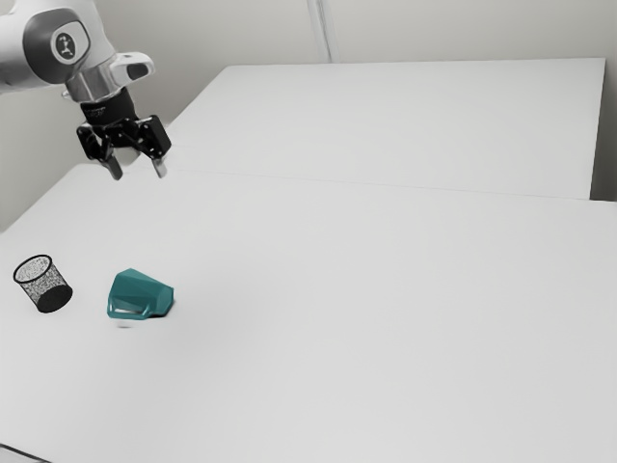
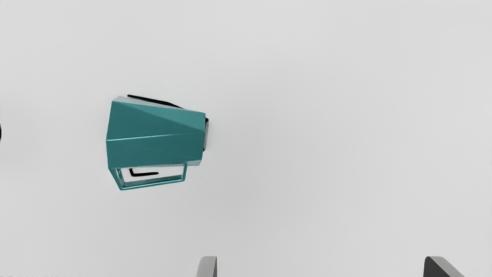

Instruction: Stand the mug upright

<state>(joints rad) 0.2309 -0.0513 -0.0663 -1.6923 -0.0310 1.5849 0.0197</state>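
Teal, the mug (image 1: 141, 294) lies on its side on the counter (image 1: 386, 309); the claw (image 1: 139, 176) is open and empty, higher up. Approach seems in hand, calling next for alignment and lowering around its body.

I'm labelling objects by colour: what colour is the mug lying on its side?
The mug is teal, clearest in the wrist view.

Upper left of exterior frame: arm (image 1: 17, 48), white rounded shell, dark grey joint cap (image 1: 40, 31) w/ round dark-and-white emblem (image 1: 66, 46); silvery wrist section (image 1: 94, 85), white side lug (image 1: 120, 68) with dark oval end; gripper (image 1: 138, 174) black, chunky, angular; fingers (image 2: 206, 268) grey, flat-faced, darker on some sides
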